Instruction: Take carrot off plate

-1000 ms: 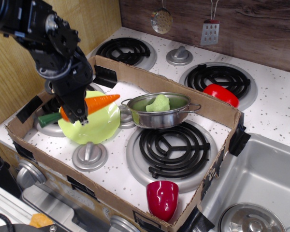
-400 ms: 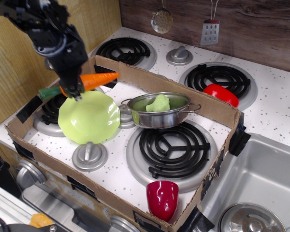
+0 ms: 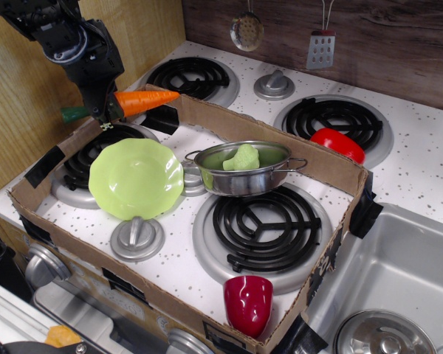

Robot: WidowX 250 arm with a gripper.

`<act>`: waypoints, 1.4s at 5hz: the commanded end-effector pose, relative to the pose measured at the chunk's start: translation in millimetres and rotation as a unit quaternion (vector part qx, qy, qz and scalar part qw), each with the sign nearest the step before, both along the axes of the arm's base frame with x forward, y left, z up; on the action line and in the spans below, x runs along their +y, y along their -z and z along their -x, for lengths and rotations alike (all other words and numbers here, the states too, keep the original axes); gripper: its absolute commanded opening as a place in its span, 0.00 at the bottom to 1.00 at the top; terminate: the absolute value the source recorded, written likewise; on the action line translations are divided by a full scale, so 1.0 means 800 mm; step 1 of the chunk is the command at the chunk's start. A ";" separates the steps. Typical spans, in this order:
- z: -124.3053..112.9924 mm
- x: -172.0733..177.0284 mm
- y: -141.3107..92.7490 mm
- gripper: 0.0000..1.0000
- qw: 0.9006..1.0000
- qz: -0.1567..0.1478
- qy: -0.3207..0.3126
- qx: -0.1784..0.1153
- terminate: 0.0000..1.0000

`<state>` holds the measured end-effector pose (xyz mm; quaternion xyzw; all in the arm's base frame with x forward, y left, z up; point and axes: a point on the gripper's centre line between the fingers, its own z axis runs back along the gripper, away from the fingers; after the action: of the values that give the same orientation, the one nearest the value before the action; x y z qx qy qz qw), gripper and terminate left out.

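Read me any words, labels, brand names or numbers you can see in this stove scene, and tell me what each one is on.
None can be read.
The carrot, plate, steel pot, red cup and cardboard box bear no print.
The stove knobs show no legible markings.
The gripper shows no label either.

No text, label, brand, number or sign can be read anywhere in this view; the cardboard box has only plain black tape patches on its walls, and the stove knobs show no markings that I can make out.
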<state>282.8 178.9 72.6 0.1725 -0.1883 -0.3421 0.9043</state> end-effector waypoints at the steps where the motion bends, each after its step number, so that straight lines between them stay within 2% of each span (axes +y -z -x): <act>1: -0.024 -0.009 -0.013 0.00 0.995 -0.032 0.091 -0.021 0.00; 3: -0.037 -0.024 0.001 0.00 0.987 -0.018 0.154 0.030 0.00; 4: -0.041 -0.034 0.018 0.00 0.984 0.000 0.171 0.041 0.00; 5: -0.042 -0.035 0.024 1.00 0.985 0.011 0.168 0.039 0.00; 7: -0.038 -0.038 0.016 1.00 0.987 0.001 0.158 0.032 0.00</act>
<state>308.8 156.7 41.1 0.1122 -0.1745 -0.4846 0.8498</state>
